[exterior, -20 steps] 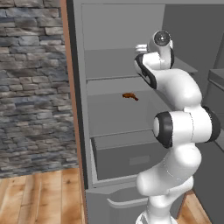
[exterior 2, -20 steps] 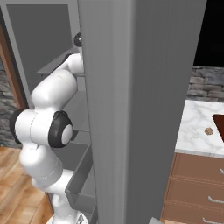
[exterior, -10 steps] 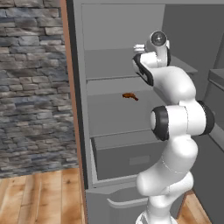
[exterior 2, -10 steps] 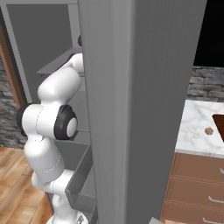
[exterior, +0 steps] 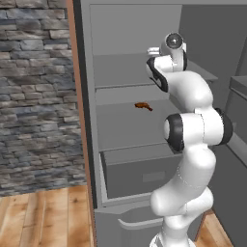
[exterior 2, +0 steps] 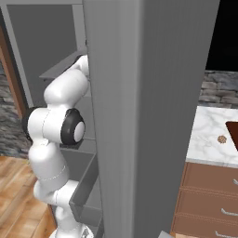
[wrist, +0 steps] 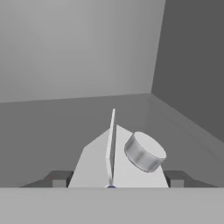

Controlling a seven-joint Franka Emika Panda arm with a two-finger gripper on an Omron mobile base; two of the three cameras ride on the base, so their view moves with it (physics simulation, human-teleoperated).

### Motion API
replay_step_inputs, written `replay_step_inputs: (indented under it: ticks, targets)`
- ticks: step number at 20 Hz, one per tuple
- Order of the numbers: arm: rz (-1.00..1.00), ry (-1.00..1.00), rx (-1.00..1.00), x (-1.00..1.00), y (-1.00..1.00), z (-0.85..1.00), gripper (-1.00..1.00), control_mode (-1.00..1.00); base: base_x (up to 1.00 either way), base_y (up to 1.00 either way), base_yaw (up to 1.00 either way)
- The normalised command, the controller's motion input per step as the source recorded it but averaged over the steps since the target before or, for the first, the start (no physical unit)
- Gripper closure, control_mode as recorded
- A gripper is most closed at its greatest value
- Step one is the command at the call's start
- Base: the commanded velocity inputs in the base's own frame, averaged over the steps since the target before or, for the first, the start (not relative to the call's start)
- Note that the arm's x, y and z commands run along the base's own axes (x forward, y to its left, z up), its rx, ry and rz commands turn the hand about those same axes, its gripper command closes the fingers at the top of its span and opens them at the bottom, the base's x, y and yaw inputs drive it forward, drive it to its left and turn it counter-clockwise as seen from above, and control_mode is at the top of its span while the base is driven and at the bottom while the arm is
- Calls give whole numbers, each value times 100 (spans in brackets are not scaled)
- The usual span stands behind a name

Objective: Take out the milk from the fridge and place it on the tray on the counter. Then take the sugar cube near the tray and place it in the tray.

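Note:
In the hand view the milk (wrist: 94, 168) shows its white gabled top and grey cap on a grey shelf of the fridge (exterior: 135, 72). My gripper (wrist: 117, 180) straddles it, and each dark fingertip (wrist: 59, 179) lies against a side of the carton with no gap showing. From the left base view the arm reaches up to the top shelf. Past the fridge's outer wall (exterior 2: 139, 116), the sugar cube (exterior 2: 221, 139) lies on the counter (exterior 2: 204, 139), just left of a corner of the tray (exterior 2: 233, 132).
An orange-brown food item (exterior: 142, 105) lies on the middle shelf above the grey drawer (exterior: 140, 173). The fridge's side panel (exterior: 79, 120) and a stone wall (exterior: 34, 96) stand to the left. Brown drawers (exterior 2: 209, 195) sit under the counter.
The arm's elbow has risen slightly while the hand has stayed at the top shelf. The food item has not moved.

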Motion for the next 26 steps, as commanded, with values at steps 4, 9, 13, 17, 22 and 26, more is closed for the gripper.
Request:
replay_step_inputs:
  ticks: [4,9,13,17,22,26]
  targets:
    - [0,-8,11,-93,0,0,100,-100,0,0,0]
    - [6,-4,24,-100,0,15,100,-100,0,0,0]
    - [10,-7,19,-100,3,12,100,-100,0,0,0]
    - [14,-3,5,-100,3,46,100,-100,0,0,0]
    - [20,0,-3,-100,2,60,100,-100,0,0,0]
    - [22,0,-7,-100,5,27,100,-100,0,0,0]
